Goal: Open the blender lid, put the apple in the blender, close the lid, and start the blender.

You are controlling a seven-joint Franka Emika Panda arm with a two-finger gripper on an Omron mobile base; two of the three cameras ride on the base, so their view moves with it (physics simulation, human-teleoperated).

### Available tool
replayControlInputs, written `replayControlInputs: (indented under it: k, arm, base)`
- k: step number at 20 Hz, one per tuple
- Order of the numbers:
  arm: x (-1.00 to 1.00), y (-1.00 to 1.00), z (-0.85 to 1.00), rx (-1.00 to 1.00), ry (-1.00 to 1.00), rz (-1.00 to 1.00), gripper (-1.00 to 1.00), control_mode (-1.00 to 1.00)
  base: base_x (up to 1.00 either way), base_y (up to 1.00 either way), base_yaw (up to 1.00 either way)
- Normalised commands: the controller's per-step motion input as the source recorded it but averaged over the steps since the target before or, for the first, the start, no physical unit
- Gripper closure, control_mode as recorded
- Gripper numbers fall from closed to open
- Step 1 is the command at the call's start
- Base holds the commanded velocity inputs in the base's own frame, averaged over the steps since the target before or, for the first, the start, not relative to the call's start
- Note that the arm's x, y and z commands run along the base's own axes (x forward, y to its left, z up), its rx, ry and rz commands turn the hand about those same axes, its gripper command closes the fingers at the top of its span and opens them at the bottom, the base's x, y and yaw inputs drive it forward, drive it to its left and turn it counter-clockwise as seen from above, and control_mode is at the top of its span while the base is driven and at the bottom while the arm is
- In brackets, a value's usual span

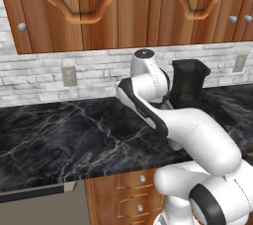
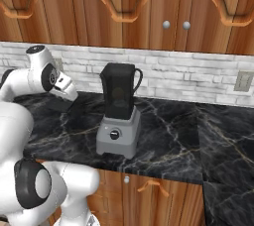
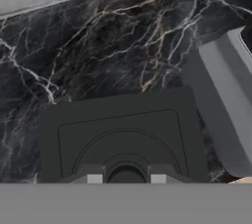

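Worktop [image 2: 168, 141]: black marble with pale and gold veining, running along a grey-white brick backsplash at its back edge.

Blender [image 2: 118, 121] stands upright on the worktop, boxy grey base close to the front edge, round black knob facing front, dark tapered jar on top. Jar rim is open in the left base view.

Blender lid [image 2: 58, 104]: flat black squarish cap held by the gripper above the worktop, to the left of the blender, apart from it, nearer the back edge. In the hand view the lid [image 3: 123, 137] is held between the fingers above the marble with the grey blender base [image 3: 229, 100] just beside it.
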Motion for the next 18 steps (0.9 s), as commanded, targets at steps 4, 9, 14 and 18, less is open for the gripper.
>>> replayControlInputs:
  k: [4,9,14,18]
  arm:
    - [-0.15,-0.38,1.0,0.0,-0.05,-0.03,1.0,-1.0]
    - [-0.12,-0.38,0.86,0.0,-0.07,-0.03,1.0,-1.0]
    - [-0.07,-0.57,0.57,0.0,-0.06,-0.01,1.0,-1.0]
    - [0.0,-0.62,0.43,0.0,-0.04,0.0,1.0,-1.0]
  base:
    - [0.0,0.0,0.0]
    - [0.0,0.0,0.0]
    - [0.0,0.0,0.0]
    - [0.0,0.0,0.0]
